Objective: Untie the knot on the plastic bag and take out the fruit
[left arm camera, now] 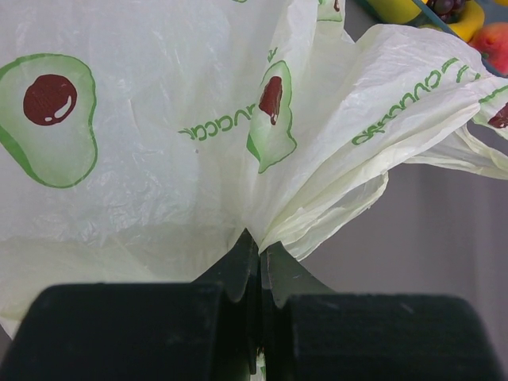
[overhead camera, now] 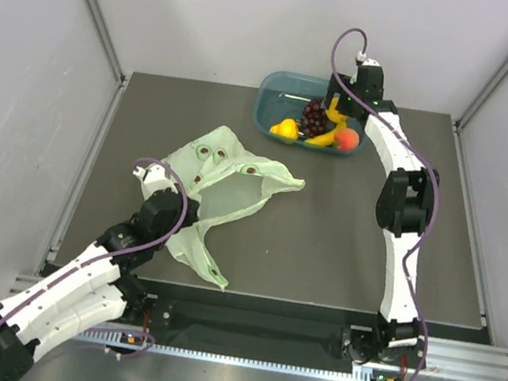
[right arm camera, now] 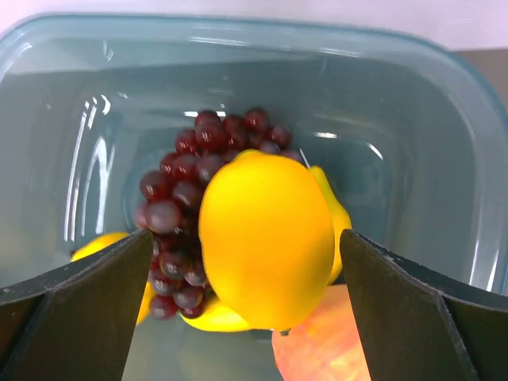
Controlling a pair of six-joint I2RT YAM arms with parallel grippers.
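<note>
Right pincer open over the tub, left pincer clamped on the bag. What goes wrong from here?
1. The yellow fruit between the fingers of the open right pincer sits over the grapes; it may roll, or get clipped as the pincer lifts out of the tub.
2. The left pincer is shut on a thin fold of the plastic bag; a pull could tear it or drag it across the table.

Dark grey matte worktop (overhead camera: 339, 262), flat, with pale walls on its left, right and far sides. A pale green, crumpled plastic bag (overhead camera: 226, 181) lies spread on it left of centre, one end trailing towards the near edge and the other reaching towards the middle. A teal tub (overhead camera: 281, 84) stands at the far edge, just right of centre, near the bag but apart from it.
</note>
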